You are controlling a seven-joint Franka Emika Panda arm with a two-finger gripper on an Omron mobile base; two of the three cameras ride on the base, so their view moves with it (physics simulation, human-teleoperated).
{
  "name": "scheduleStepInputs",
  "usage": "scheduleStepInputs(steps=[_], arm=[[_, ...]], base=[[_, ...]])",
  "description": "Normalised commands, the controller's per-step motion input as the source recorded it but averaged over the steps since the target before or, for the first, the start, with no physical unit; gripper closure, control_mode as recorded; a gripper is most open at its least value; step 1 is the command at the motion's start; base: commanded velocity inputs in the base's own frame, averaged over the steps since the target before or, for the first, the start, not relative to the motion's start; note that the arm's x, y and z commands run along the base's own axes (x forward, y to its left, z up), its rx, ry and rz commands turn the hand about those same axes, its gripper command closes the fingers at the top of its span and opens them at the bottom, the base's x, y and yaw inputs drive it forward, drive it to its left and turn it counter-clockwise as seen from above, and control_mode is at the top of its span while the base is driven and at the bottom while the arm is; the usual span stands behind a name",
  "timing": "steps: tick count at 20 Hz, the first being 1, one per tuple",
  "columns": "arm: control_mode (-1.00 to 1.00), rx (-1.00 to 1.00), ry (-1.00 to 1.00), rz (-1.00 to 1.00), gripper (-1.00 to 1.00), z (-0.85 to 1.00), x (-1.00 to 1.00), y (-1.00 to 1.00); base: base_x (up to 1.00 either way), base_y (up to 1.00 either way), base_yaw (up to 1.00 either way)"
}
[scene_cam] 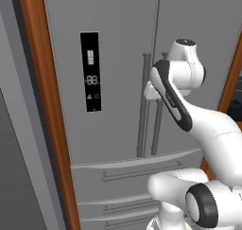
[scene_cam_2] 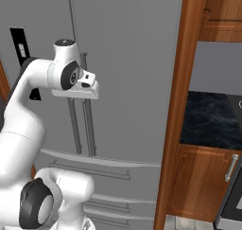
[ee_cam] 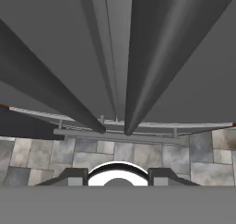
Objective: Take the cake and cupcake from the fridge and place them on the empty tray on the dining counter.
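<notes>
The grey fridge [scene_cam: 113, 58] [scene_cam_2: 132, 58] fills the space ahead with both doors shut, so the cake and cupcake are hidden. Two long vertical handles [scene_cam: 144, 106] [scene_cam_2: 80, 125] run down its middle. My gripper [ee_cam: 117, 177] hovers right in front of those handles [ee_cam: 161, 57], pointing down along them toward the floor. Its fingertips [ee_cam: 69, 177] stand apart and nothing lies between them. In the base views, the white hand [scene_cam: 151, 91] [scene_cam_2: 87, 92] sits at the handles' upper part. The tray and the dining counter are out of view.
A black display panel [scene_cam: 90, 72] sits on the left door, and drawers with bar handles [scene_cam: 127, 177] lie below. Brown wooden trim [scene_cam: 47, 106] [scene_cam_2: 177, 106] frames the fridge. To the right are a dark marbled counter [scene_cam_2: 208, 120] and a wooden cabinet door [scene_cam_2: 203, 181].
</notes>
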Motion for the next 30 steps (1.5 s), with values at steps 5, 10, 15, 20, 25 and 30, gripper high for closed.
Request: scheduleStepInputs(steps=[5,10,15,20,25,30], arm=[[-1.00,0.00,-0.06,0.00,-1.00,-0.02,-0.39,0.00],[-1.00,0.01,-0.11,0.00,-1.00,-0.29,-0.91,0.00],[-1.00,0.00,0.00,0.00,-1.00,-0.48,-0.47,0.00],[-1.00,0.00,0.00,0.00,-1.00,-0.42,-0.03,0.00],[1.00,0.00,0.00,0.00,-1.00,-0.20,0.00,0.00],[1.00,0.00,0.00,0.00,-1.00,0.00,0.00,0.00]], base=[[0.00,0.00,0.00],[0.00,0.00,0.00],[0.00,0.00,0.00],[0.00,0.00,0.00],[-0.03,0.00,0.00],[-0.49,0.00,0.00]])
